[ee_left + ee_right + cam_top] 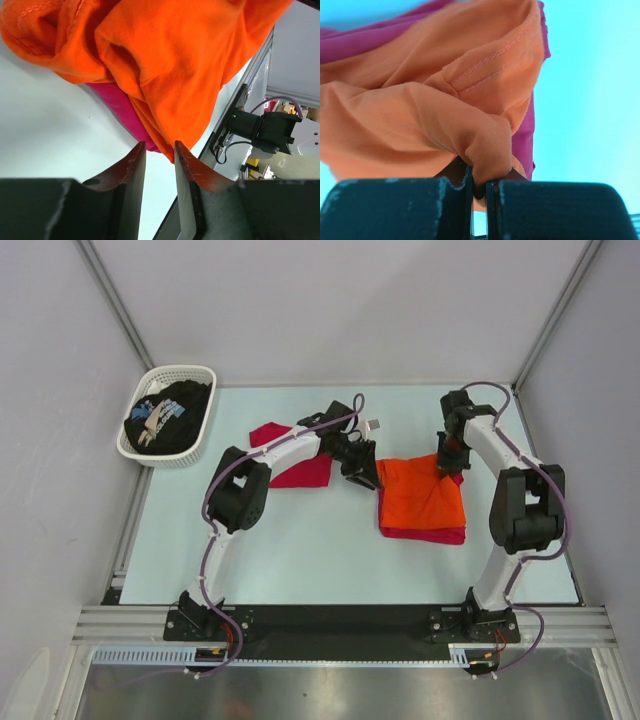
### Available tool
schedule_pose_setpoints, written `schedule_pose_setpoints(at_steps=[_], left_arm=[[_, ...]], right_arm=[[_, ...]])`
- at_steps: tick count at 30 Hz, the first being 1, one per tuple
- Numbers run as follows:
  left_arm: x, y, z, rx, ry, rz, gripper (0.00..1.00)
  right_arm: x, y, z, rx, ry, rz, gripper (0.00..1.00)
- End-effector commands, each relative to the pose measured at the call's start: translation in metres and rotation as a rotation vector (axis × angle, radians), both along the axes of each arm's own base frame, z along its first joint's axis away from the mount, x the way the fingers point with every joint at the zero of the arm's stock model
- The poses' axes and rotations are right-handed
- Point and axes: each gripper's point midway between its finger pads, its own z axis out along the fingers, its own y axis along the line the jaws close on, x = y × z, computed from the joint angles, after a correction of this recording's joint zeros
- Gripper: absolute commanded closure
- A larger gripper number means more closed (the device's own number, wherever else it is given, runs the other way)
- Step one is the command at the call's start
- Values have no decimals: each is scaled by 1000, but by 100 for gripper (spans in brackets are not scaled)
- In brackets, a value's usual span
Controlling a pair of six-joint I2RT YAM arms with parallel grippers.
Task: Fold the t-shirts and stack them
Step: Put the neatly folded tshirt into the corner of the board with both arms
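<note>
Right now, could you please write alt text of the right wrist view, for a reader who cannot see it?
The right gripper is shut on a bunched fold of the orange t-shirt, seen from very close. The crimson t-shirt shows along the orange one's top and right edges, with the pale blue table behind.

The left gripper [362, 465] points rightward, its two jaws standing a narrow gap apart; they pinch nothing. Its elbow is folded well behind and to the left of it. Facing it, well apart, the right gripper [447, 462] hangs tip-down, jaws pressed together on a fold of the orange tee [485, 145], its forearm arching above and behind it.
</note>
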Motion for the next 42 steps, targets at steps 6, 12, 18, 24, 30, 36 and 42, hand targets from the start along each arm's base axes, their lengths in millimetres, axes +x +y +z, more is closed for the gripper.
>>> schedule_pose_setpoints(at_steps=[6,12,18,24,30,36,42], left_arm=[[3,1,33,-30,-76,-15,34],[17,24,76,15,-242,51,0],[43,78,170,-34,-434,209,0],[69,186,195,34,-503,460,0],[78,265,122,183,-323,604,3],[72,276,55,266,-157,597,2],[75,287,26,307,-103,629,2]], right_arm=[[-46,-16,-79,-56,299,-48,67],[-47,-21,-44,-112,282,-46,36],[9,16,102,5,-126,15,9],[35,82,118,302,-234,113,12],[70,159,84,402,-221,276,15],[83,207,26,469,-94,329,16],[95,233,10,587,-76,297,16]])
